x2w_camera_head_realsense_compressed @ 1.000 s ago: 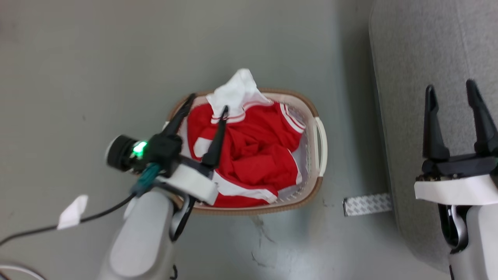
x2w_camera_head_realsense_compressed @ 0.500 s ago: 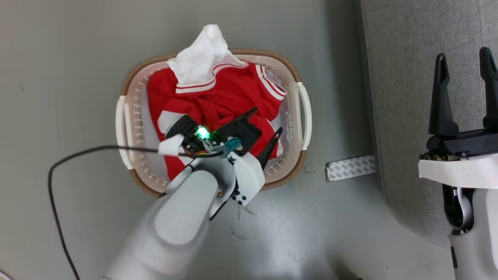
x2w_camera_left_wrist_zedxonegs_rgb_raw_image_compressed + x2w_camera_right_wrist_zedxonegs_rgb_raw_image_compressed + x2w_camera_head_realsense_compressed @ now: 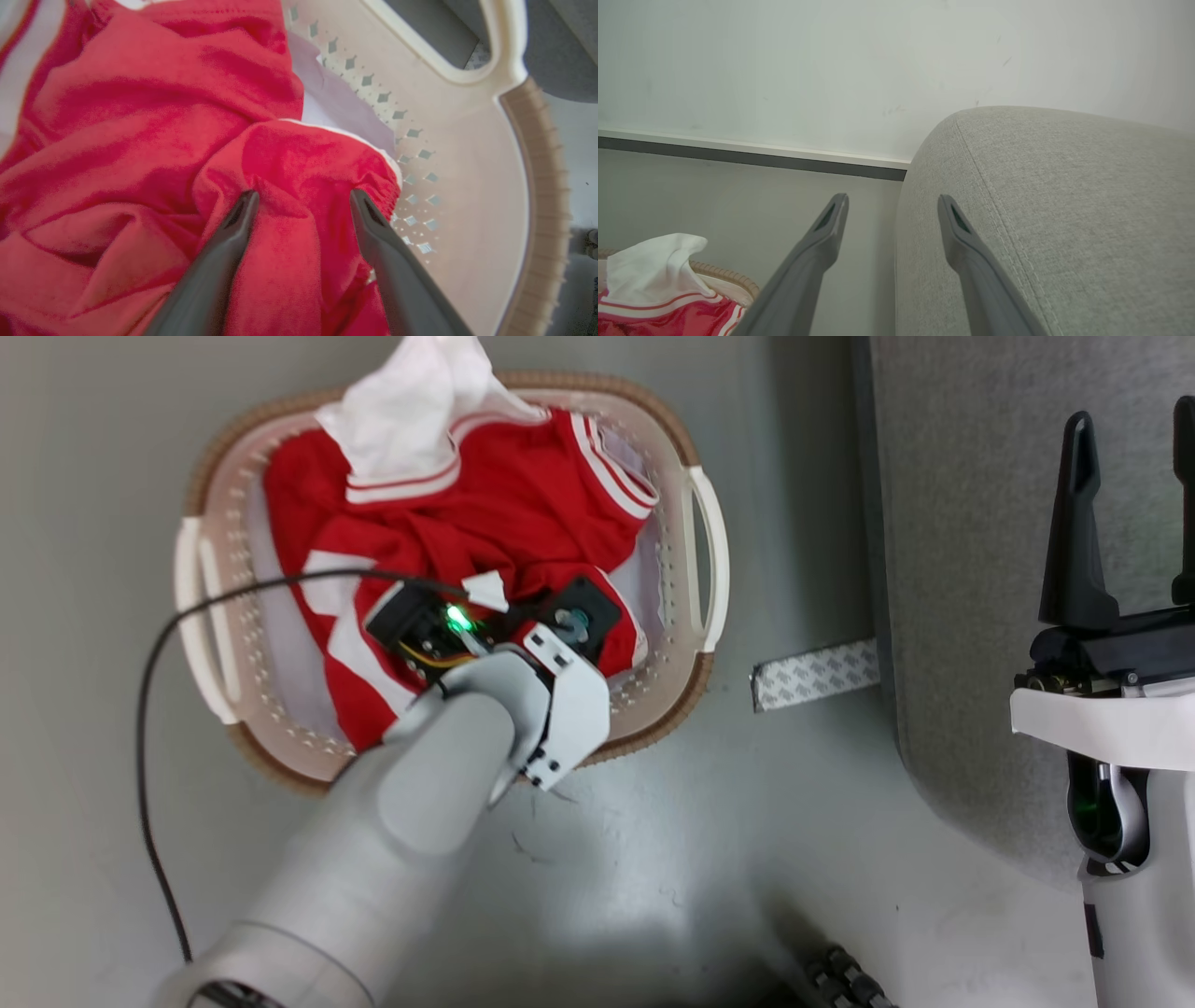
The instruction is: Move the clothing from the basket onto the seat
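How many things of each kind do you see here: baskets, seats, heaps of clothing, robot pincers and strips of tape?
Basket: 1
Seat: 1
Heap of red clothing: 1
Pincers: 2, the left pincer and the right pincer
Tape strip: 1
Total: 6

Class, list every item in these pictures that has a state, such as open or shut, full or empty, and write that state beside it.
Left gripper: open, fingertips pressed into the red fabric, a fold between them.
Right gripper: open, holding nothing.
Clothing: crumpled, lying in the basket.
Basket: upright on the floor, holding the clothing.
Seat: bare where it shows.
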Robot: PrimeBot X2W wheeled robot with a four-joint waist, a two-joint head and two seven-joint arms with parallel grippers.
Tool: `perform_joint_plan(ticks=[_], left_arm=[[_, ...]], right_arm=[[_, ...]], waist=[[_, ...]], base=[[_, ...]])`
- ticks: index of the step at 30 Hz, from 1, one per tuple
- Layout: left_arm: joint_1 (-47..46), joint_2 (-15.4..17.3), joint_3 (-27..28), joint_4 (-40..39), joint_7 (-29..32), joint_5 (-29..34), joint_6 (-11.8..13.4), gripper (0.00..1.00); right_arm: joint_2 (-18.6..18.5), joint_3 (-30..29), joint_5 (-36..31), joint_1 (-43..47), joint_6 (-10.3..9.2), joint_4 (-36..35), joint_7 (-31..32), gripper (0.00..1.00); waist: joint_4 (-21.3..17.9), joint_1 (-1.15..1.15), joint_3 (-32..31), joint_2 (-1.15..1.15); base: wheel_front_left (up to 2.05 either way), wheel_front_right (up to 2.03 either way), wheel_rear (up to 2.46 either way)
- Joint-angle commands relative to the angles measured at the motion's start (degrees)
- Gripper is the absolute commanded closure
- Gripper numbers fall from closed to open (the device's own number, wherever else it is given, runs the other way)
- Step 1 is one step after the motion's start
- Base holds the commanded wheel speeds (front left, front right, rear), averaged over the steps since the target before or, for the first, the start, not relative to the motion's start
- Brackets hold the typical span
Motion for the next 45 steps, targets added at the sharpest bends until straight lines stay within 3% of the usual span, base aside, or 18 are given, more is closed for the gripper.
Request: perform_joint_plan(ticks=[1, 4, 5, 6, 7, 8, 16, 28, 35, 45], left_arm=[[-1.71, 0.68, 0.02, 1.41, -0.15, 0.92, 0.38, 0.0], [-3.31, 0.75, -0.31, 4.11, -1.34, 1.4, 0.92, 0.0], [-3.66, 0.7, -0.62, 4.93, -1.83, 1.41, 0.85, 0.5], [-3.9, 0.69, -0.92, 5.64, -2.28, 1.26, 0.71, 0.66], [-4.17, 0.65, -1.0, 6.09, -3.22, 0.79, 0.74, 0.97], [-4.3, 0.57, -0.95, 6.64, -4.04, 0.12, 0.78, 1.0], [-1.88, 0.29, -2.05, 3.5, -10.39, -6.82, 1.54, 1.0], [7.43, 0.24, -5.68, -5.61, -16.91, -20.47, 5.31, 1.0], [13.0, 0.38, -4.93, -8.88, -18.55, -25.42, 7.0, 1.0], [19.83, 4.25, -2.25, -18.05, -17.73, -29.13, 9.08, 1.0]], right_arm=[[0.02, -0.11, 0.17, -0.99, -0.12, -0.45, 0.04, 0.0], [0.01, -0.33, -0.25, -1.06, -0.12, -1.04, 0.04, 0.0], [0.01, -0.37, -0.38, -0.98, -0.12, -1.16, 0.04, 0.0], [0.01, -0.46, -0.6, -0.9, -0.12, -1.29, 0.04, 0.0], [0.01, -0.48, -0.83, -0.79, -0.12, -1.29, 0.04, 0.0], [0.01, -0.56, -0.92, -0.7, -0.12, -1.28, 0.04, 0.0], [-0.04, -1.57, -3.54, 1.61, -0.12, 0.24, 0.04, 0.0], [-0.06, -4.11, -8.39, 9.62, -0.12, 2.7, 0.04, 0.0], [-0.07, -3.31, -10.3, 15.45, -0.12, 4.58, 0.04, 0.0], [-0.07, -3.51, -10.78, 23.15, -0.12, 6.58, 0.04, 0.0]], waist=[[-0.85, -0.01, 2.16, 0.0], [-1.21, -0.01, 3.53, 0.0], [-1.26, -0.01, 3.78, 0.0], [-1.28, -0.01, 3.93, 0.0], [-1.27, -0.01, 3.99, 0.0], [-1.16, -0.01, 3.92, 0.0], [2.4, -0.01, -1.95, 0.0], [9.3, -0.01, -22.3, 0.0], [11.36, -0.01, -32.88, 0.0], [12.76, -0.01, -44.33, 0.0]], base=[[0.0, 0.0, 0.0], [0.0, 0.0, 0.0], [0.0, 0.0, 0.0], [0.0, 0.0, 0.0], [0.0, 0.0, 0.0], [0.0, 0.0, 0.0], [0.0, 0.0, 0.0], [0.0, 0.0, 0.0], [0.0, 0.0, 0.0], [0.0, 0.0, 0.0]])
